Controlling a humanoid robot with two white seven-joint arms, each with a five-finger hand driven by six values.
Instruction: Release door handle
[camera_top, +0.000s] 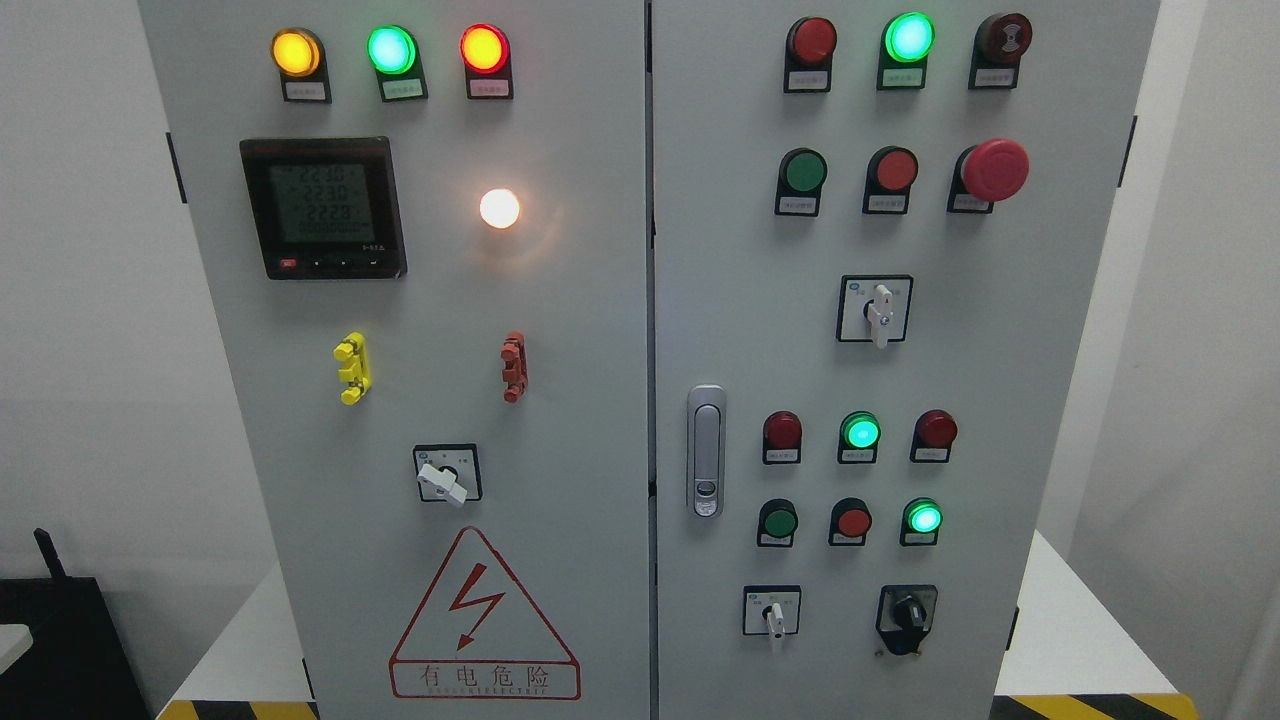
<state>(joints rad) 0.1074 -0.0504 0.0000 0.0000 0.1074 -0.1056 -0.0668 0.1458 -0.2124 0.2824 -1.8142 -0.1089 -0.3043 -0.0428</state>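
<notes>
No robot hand or arm is seen in the head view, so the state of the fingers cannot be told. The door handle (705, 450), a silver upright latch, is mounted flat against the left edge of the right door (1000, 380), just beside the seam between the 2 doors, and nothing is touching it. To its right, 3 round lamps (860, 432) are set in a row, the middle 1 lit green. On the left door (580, 400) a digital meter (323, 208) and a red warning triangle (484, 620) are fixed.
</notes>
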